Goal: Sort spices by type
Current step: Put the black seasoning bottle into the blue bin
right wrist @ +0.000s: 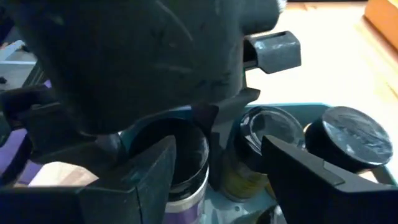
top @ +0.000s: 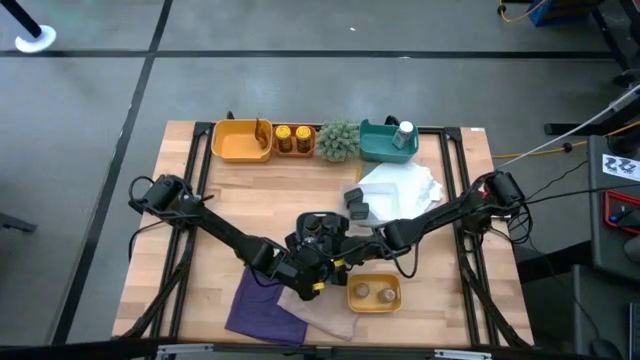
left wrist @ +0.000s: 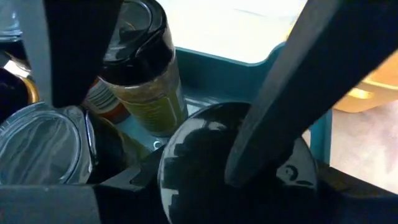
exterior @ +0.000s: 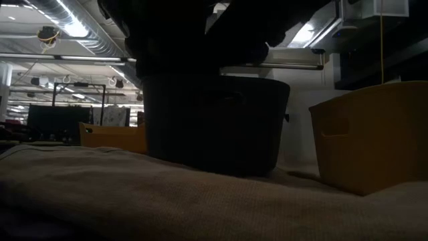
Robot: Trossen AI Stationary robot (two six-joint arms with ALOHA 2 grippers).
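Crowding is the main hazard. High view: left gripper (top: 308, 264) and right gripper (top: 332, 246) meet over one spot at mid-table, near side. They could knock each other or tip a jar. Count here:
- two jars (top: 291, 138) in the orange tray (top: 295, 153), far side
- one white bottle (top: 405, 132) in the far teal tray (top: 375, 148)
- two jars (top: 373, 291) in the near yellow tray (top: 375, 305)
- one yellow tray (top: 238, 142) with a brown item in it, far left
- one green plant (top: 338, 140)
- one white cloth (top: 405, 185)
- one purple cloth (top: 262, 310)

Low view: one dark bin (exterior: 214, 124) stands at centre under the arms. One yellow bin (exterior: 371, 137) stands to its right, on a beige cloth (exterior: 134, 181). If the cloth bunches, a bin could shift. No spices are visible here.

Left wrist view: a teal bin wall (left wrist: 249, 62) encloses tightly packed spices. I count one dark-lidded jar of olive powder (left wrist: 142, 81), one clear-lidded jar (left wrist: 40, 146), one red-labelled jar (left wrist: 102, 104) and one dark round lid (left wrist: 205, 168) closest. Whether this gripper holds anything, I cannot tell. Lifting one jar may drag its neighbour.

Right wrist view: the right gripper (right wrist: 219, 148) has its fingers spread, and I see nothing clamped between them. Three jars sit below: one dark-mouthed jar (right wrist: 177, 163), one clear lid (right wrist: 273, 124) and one dark lid (right wrist: 348, 134). The other arm's bulk sits just above, so closing blind risks catching two jars at once.
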